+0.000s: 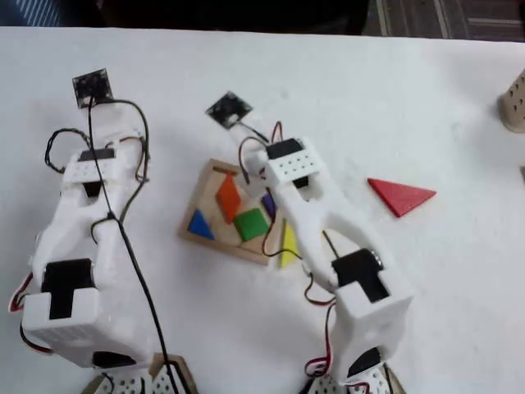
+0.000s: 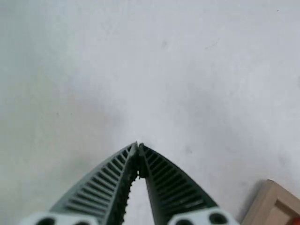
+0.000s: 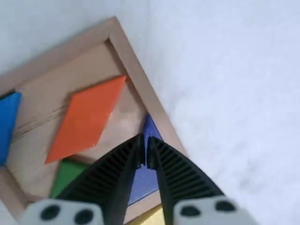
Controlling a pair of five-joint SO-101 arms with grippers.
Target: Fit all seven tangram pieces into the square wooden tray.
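The white counter (image 1: 410, 98) carries the square wooden tray (image 1: 209, 185), with the red triangle (image 1: 399, 196) lying well apart from it. Inside the tray sit an orange parallelogram (image 1: 229, 198), a green square (image 1: 250, 224), a blue triangle (image 1: 199, 224) and a purple piece (image 3: 149, 129). The right jaws are pressed together over the purple piece, and the left jaws are closed above bare counter.

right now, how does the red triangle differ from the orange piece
The red triangle has three sides; the orange piece is a four-sided parallelogram. The red triangle lies on the bare table, apart from the wooden tray; the orange piece sits inside it. Both lie flat.
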